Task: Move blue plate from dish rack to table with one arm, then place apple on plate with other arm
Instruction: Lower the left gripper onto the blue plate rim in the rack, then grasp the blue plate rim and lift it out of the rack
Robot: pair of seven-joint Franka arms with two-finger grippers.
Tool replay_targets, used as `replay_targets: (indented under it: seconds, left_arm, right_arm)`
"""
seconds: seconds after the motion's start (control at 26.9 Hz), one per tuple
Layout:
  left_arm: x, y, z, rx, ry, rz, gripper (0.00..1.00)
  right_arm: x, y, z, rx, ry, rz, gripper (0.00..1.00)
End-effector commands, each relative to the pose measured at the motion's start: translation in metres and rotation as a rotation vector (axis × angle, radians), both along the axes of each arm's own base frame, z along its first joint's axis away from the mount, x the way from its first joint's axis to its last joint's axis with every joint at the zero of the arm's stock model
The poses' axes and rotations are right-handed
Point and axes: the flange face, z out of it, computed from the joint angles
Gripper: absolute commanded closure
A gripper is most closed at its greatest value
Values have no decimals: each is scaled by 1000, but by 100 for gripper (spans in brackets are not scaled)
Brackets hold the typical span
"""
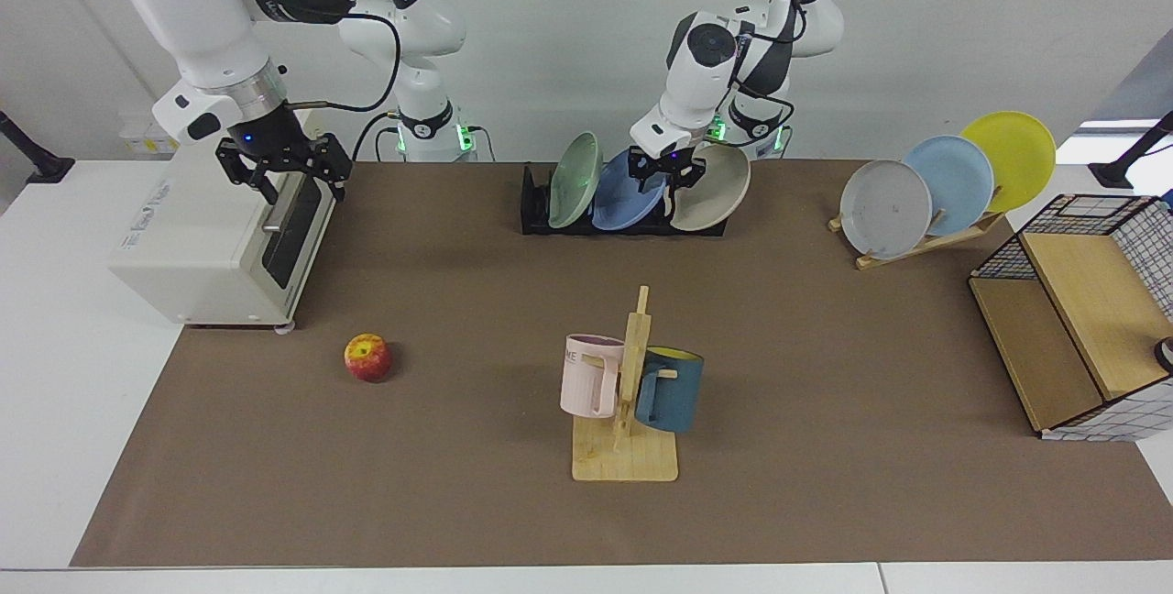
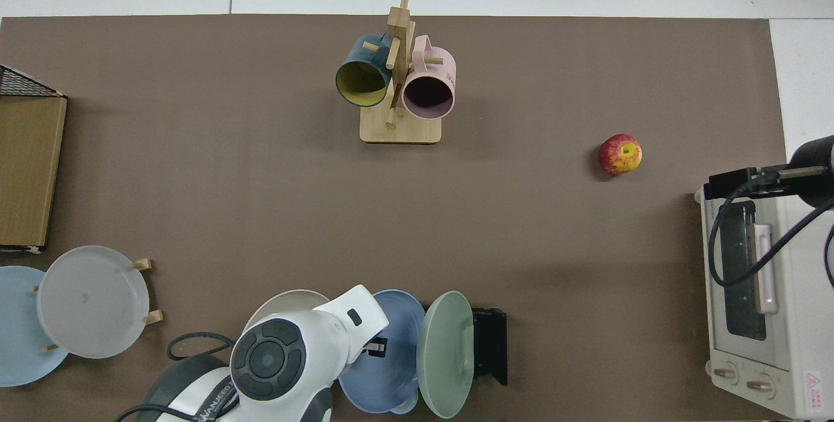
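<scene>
Plates stand on edge in your dish rack (image 1: 536,209) at the upper middle of the facing view: green, then the blue plate (image 1: 626,203), then a cream one. Your left hand (image 1: 667,174) is down at the blue plate's upper rim, between it and the cream plate (image 1: 710,200); whether its fingers are parted or closed on the rim cannot be told from either view, since the wrist hides them from above. In the top view the same arm covers the lower middle of the frame, with the blue plate (image 2: 384,370) showing just beside the green plate (image 2: 445,353). Your right hand (image 1: 284,170) waits at the upper left of the facing view, above the white toaster oven (image 1: 197,246), fingers spread and holding nothing. The apple (image 1: 367,357) sits on the tabletop (image 1: 825,374) at left of centre, well apart from both hands. A wooden mug tree (image 1: 628,411) with a pink and a dark blue mug stands at centre.
</scene>
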Motion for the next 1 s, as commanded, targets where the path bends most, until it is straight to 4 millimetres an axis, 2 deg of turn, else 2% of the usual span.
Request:
replay_targets:
  seconds: [0.0, 0.15, 0.33, 0.63, 0.74, 0.82, 0.97]
  left_arm:
    - [-6, 4, 5, 8, 7, 14, 100]
    - [-3, 6, 19, 20, 51, -9, 100]
    - [13, 19, 49, 22, 99, 5, 100]
    - [42, 37, 97, 17, 70, 16, 100]
    - [52, 43, 104, -3, 58, 13, 100]
    - [62, 50, 105, -22, 48, 11, 100]
    - [99, 74, 112, -72, 45, 77, 100]
  right_arm:
    - [-1, 1, 3, 7, -9, -14, 0]
    - [-1, 1, 3, 7, -9, -16, 0]
    - [-2, 0, 3, 5, -9, -15, 0]
    - [-1, 1, 3, 7, -9, -16, 0]
    - [-1, 1, 3, 7, -9, -16, 0]
    - [-1, 1, 3, 7, -9, -14, 0]
    - [-1, 1, 3, 7, -9, -14, 0]
